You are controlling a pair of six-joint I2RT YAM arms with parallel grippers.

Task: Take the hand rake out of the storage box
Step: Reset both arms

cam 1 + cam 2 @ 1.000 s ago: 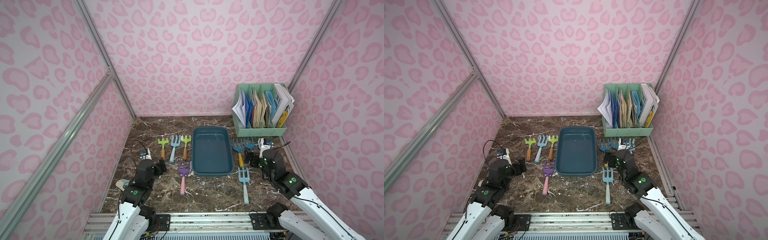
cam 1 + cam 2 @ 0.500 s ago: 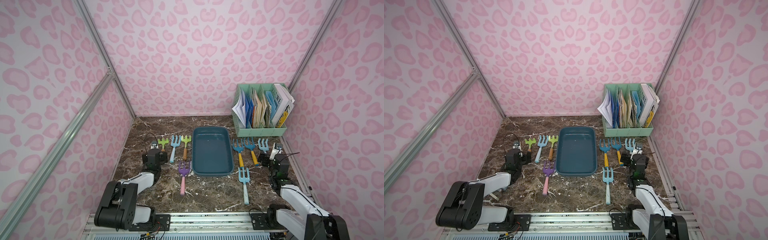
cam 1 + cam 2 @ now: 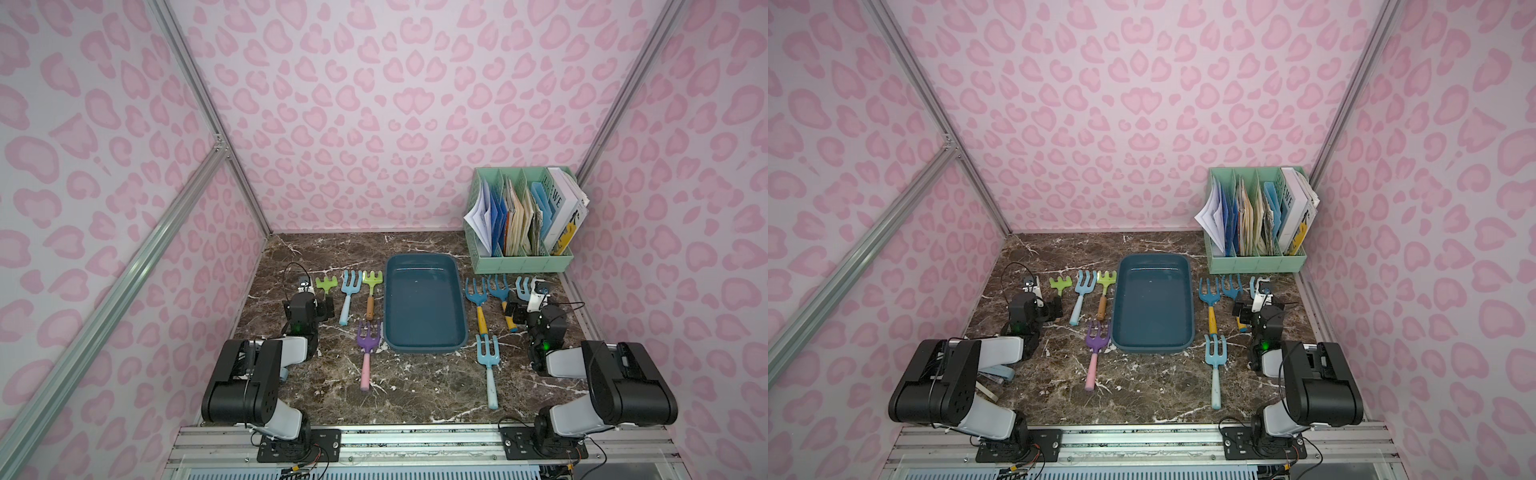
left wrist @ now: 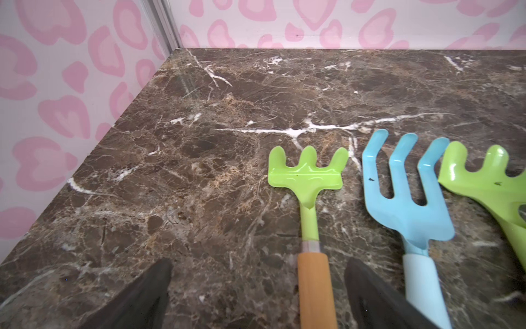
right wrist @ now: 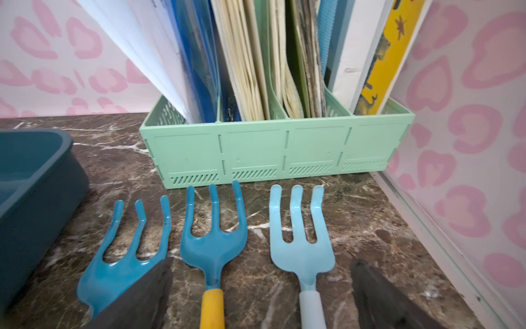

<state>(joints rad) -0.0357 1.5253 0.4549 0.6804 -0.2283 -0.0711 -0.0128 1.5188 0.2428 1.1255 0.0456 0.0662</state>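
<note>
Left arm (image 3: 245, 374), right arm (image 3: 623, 386) fold low; left fingers (image 4: 136, 299), right fingers (image 5: 384, 302) gape, gripping nothing: storage box (image 3: 424, 348) lies bare.

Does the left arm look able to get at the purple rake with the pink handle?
Probably yes. The purple rake lies flat on the table beside the storage box, near the left arm, with nothing on top. The left tool is open and empty, straddling the handle of the small green rake.
</note>
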